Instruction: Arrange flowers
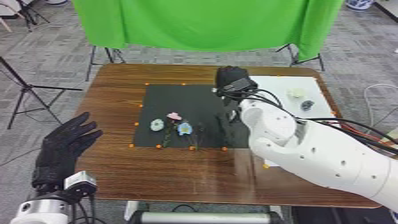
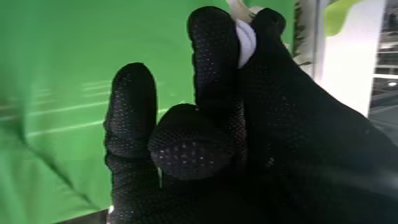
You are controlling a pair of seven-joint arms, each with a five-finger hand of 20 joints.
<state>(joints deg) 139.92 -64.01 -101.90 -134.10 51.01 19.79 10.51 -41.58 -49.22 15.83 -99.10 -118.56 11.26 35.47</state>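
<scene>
While the right hand point(image 1: 233, 79) pinches a white piece point(image 2: 246, 44), its arm point(image 1: 311, 155) overhangs both mats point(image 1: 178, 95); three flowers point(image 1: 185, 129) lie near; the left hand's point(image 1: 64, 152) fingers spread.

My right fingers point(image 1: 233, 76) are black, dotted pale; the piece point(image 2: 246, 44) between them is white. On the black mat point(image 1: 182, 94) are pink, pale-green and blue flowers point(image 1: 185, 129); around it, the table point(image 1: 114, 102) is wood-grained brown; behind it, the cloth point(image 1: 209, 25) is green.
</scene>
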